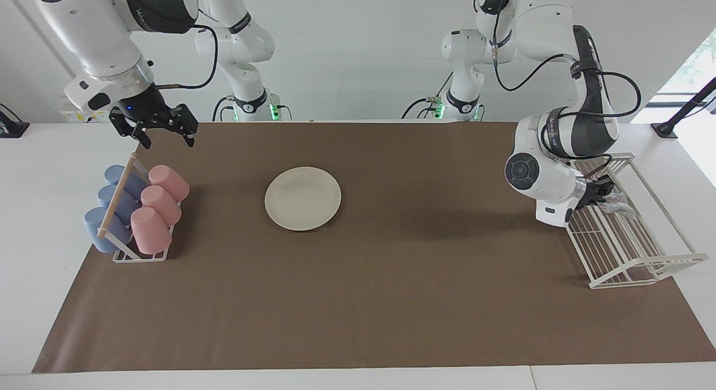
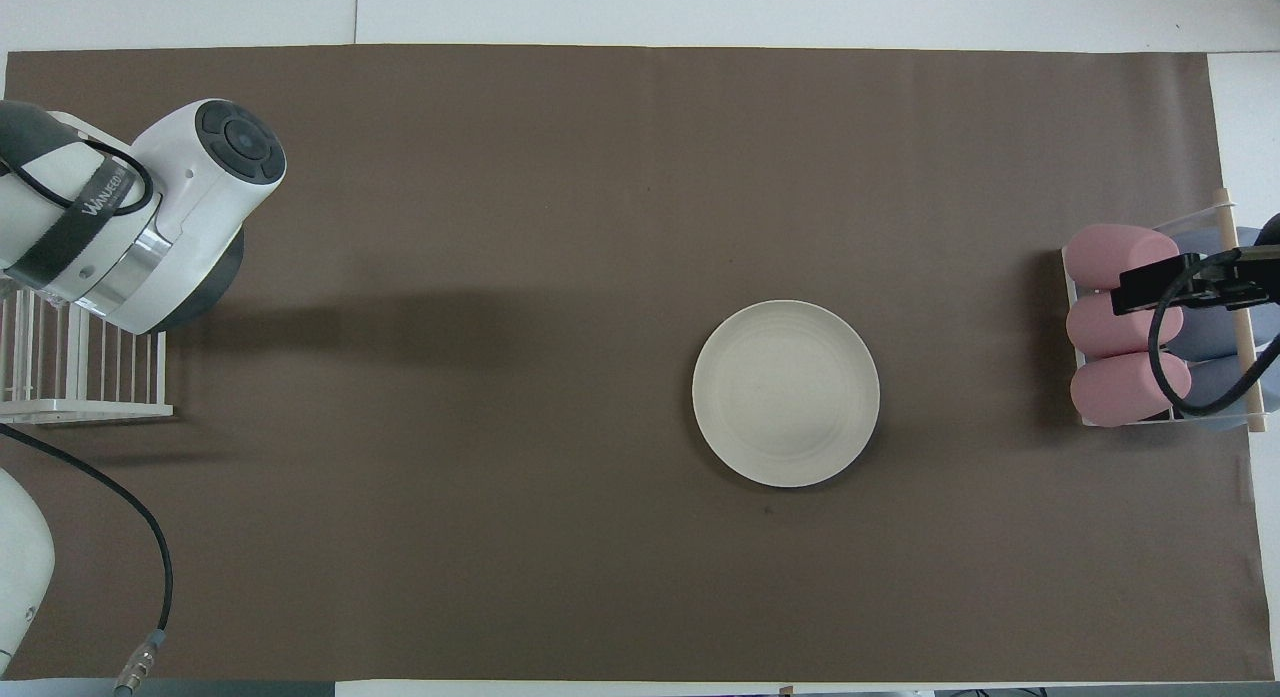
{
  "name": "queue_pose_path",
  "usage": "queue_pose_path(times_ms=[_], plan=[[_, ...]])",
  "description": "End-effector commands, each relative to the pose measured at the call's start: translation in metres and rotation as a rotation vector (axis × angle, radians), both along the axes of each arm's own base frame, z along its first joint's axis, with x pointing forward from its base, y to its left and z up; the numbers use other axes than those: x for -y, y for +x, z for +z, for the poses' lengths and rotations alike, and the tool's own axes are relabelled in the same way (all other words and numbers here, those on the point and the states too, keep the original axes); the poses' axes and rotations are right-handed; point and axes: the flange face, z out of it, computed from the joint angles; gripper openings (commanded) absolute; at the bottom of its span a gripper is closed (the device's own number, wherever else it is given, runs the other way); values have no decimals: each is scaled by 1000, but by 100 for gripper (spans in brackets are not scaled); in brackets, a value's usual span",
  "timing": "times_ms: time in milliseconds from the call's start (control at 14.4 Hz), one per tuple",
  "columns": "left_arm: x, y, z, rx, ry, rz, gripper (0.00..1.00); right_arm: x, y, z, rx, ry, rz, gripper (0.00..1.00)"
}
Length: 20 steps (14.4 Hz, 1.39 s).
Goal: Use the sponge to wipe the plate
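The cream plate (image 1: 302,198) lies flat on the brown mat, about midway between the arms; it also shows in the overhead view (image 2: 786,393). The silvery sponge (image 1: 617,201) lies in the white wire rack (image 1: 643,267) at the left arm's end of the table. My left gripper (image 1: 599,192) reaches down into that rack right at the sponge; whether it holds the sponge does not show. In the overhead view the left arm's wrist hides both. My right gripper (image 1: 168,137) hangs open and empty over the cup rack and waits there; it also shows in the overhead view (image 2: 1190,282).
A small rack (image 1: 140,255) at the right arm's end holds three pink cups (image 1: 159,202) and three blue cups (image 1: 109,208) lying on their sides. The wire rack (image 2: 85,407) stands at the mat's edge.
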Motion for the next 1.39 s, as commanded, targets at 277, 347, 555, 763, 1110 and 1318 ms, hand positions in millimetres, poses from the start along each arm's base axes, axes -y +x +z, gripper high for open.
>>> queue_pose_path(times_ms=[277,347,555,763,1110,1318], plan=[[-10,3,15,46,-65,26,100,-3,-3,4,-1,-1,-30,100],[-11,2,18,48,-75,32,100,-4,-3,4,-3,-3,-27,100],[-23,1,59,120,-231,132,100,-2,-3,3,-7,-4,-30,100],[-35,-13,101,177,-414,244,100,-2,-4,1,-11,-6,-32,100],[-70,-64,178,142,-737,292,100,-2,-5,2,-15,-6,-42,100],[-57,-95,204,23,-845,220,100,-4,-5,2,-14,-6,-41,100]])
